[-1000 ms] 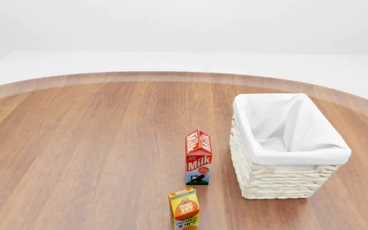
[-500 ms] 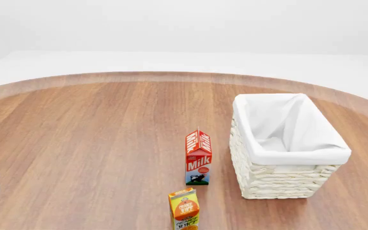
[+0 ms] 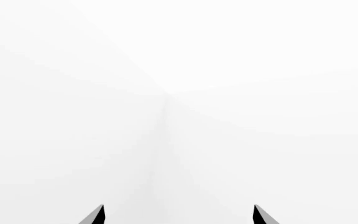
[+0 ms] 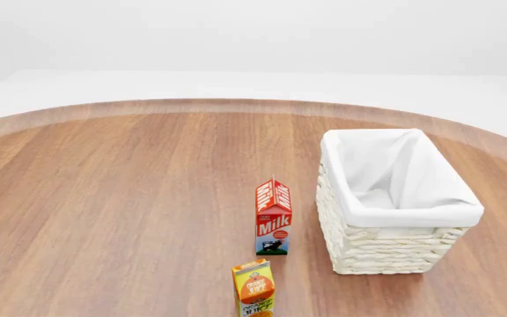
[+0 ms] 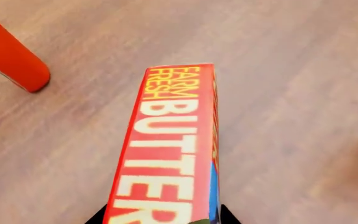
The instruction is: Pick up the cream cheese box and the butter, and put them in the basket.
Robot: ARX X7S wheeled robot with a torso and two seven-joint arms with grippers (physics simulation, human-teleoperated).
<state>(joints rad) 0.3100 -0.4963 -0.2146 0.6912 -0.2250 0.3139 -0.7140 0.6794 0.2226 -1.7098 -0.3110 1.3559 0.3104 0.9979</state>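
Right wrist cam, nearest first: the butter [image 5: 169, 154] fills the lower middle, a red-orange box w/ yellow "FARM FRESH BUTTER" lettering, and dark bits of the right gripper [image 5: 160, 220] show at either side of its near end, so by the look of it the jaws are clamped on the box and it hangs over the wooden table [image 5: 291, 93]; contact itself is at the frame edge, so that's a judgement. A rounded orange-red thing [image 5: 11, 53] sits off to one side, can't tell what. Left gripper [image 3: 177, 215]: two dark tips set well apart, spread wide, nothing btwn them, facing blank white. Head cam: orange juice carton [image 4: 255, 288] closest, milk carton [image 4: 273, 218] behind it, just beside the basket [image 4: 385, 247], which stands open w/ white lining. Neither the butter nor the cream cheese box shows in head cam; cream cheese box not seen anywhere. Step in hand is prob carrying butter to the basket: lift high enough to pass over both cartons and the rim, keep the long box level, let go only once it's inside the lining, not over the edge.
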